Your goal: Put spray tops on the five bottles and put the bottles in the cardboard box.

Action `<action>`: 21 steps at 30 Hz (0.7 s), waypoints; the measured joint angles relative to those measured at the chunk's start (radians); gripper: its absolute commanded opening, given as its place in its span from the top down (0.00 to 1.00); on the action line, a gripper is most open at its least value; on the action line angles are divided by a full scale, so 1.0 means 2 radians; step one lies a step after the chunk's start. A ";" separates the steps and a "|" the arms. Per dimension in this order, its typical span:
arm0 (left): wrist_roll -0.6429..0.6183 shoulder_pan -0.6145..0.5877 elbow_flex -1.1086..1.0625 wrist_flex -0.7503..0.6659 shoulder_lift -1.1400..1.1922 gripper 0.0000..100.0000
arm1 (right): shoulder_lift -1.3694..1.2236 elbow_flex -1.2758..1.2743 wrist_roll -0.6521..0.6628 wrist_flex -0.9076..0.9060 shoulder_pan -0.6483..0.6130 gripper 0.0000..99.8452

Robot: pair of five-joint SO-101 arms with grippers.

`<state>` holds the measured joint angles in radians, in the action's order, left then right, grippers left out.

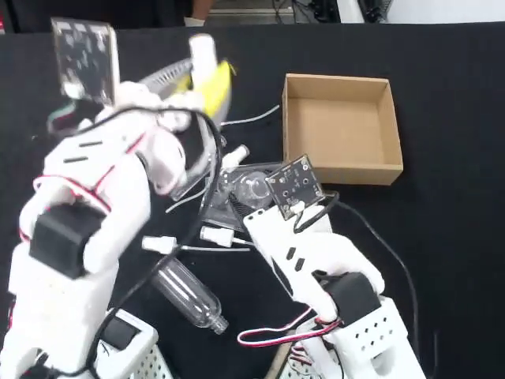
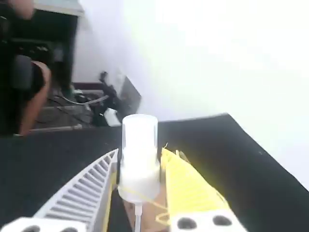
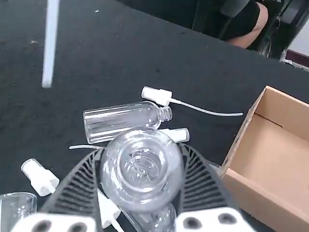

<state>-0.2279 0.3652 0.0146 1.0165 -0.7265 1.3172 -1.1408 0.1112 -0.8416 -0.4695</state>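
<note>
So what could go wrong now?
The left claw holds a top in the air; its thin tube might miss the bottle in the right claw. That smooth, round bottle could slip or turn. Loose tops and another bottle lie close by and could get knocked.

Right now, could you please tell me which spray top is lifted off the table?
The spray top clamped in the left pincer; the others lie on the table.
</note>
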 measured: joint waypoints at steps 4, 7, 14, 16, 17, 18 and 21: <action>0.000 0.025 -0.063 -0.037 -0.053 0.97 | 0.000 0.000 0.000 0.000 0.000 0.99; 0.000 0.044 -0.122 -0.084 -0.094 0.97 | 0.000 0.000 0.000 0.000 0.000 0.99; 0.001 0.077 -0.264 -0.213 -0.162 0.97 | 0.000 0.000 0.000 0.000 0.000 0.99; 0.001 0.077 -0.274 -0.224 -0.180 0.97 | 0.000 0.000 0.000 0.000 0.000 0.99; 0.001 0.077 -0.275 -0.227 -0.186 0.97 | 0.000 0.000 0.000 0.000 0.000 0.99; 0.001 0.077 -0.276 -0.229 -0.191 0.97 | 0.000 0.000 0.000 0.000 0.000 0.99; -0.020 0.078 -0.277 -0.231 -0.194 0.97 | 0.000 0.000 0.000 0.000 0.000 0.99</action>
<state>-0.2677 0.5217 -0.5393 0.5547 -1.1147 1.3172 -1.1408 0.1112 -0.8416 -0.4695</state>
